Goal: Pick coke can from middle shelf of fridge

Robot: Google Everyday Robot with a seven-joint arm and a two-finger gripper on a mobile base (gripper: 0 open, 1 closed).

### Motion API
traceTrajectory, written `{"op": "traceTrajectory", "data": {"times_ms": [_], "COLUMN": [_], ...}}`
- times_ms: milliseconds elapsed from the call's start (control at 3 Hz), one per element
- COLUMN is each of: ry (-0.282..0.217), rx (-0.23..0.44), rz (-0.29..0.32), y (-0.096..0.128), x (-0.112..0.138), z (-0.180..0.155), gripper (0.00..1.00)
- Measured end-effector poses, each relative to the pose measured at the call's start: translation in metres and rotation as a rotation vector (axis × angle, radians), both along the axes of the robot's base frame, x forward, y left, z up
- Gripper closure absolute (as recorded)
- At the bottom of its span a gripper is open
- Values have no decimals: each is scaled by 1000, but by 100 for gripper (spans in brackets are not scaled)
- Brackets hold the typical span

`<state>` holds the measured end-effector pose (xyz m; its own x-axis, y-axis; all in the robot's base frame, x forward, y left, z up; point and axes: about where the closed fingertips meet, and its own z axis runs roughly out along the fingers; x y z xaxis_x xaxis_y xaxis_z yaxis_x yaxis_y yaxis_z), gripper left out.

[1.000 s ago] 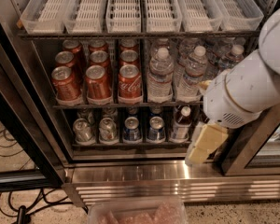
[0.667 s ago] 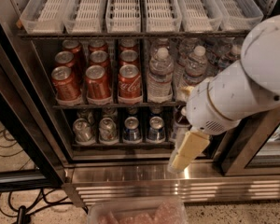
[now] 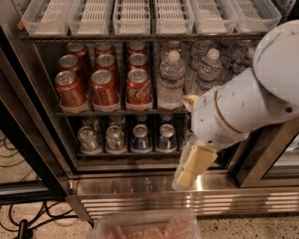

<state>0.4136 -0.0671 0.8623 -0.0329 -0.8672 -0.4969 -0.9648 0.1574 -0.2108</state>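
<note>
The coke can (image 3: 138,87) stands upright at the front of the middle shelf (image 3: 114,113) of the fridge (image 3: 154,187), its white script facing out. Left of the coke can in the same front row stand 2 plainer red cans (image 3: 103,87), with more red cans in rows behind. Just right of the coke can stands a water bottle (image 3: 170,81), and further bottles sit beyond that.

The gripper (image 3: 190,167) hangs below and to the right of the coke can, well apart from it, down in front of the fridge's steel base and under the shelf level. It holds nothing that I can see; whether it is open or closed I cannot tell. The white arm (image 3: 249,103) rises from it, up and further right of the coke can, covering the bottles on that side.

Above the coke can lie white slotted trays (image 3: 134,9). Below it stands a row of small silver and blue cans (image 3: 139,137).
</note>
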Motion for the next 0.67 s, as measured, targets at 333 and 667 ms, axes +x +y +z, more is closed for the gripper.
{"op": "traceTrajectory", "data": {"times_ms": [333, 667], "ry": [-27, -67], "rx": [57, 142], "rz": [-54, -141], "y": [8, 26], "x": [3, 7], "z": [-5, -21], "gripper": [0, 0]}}
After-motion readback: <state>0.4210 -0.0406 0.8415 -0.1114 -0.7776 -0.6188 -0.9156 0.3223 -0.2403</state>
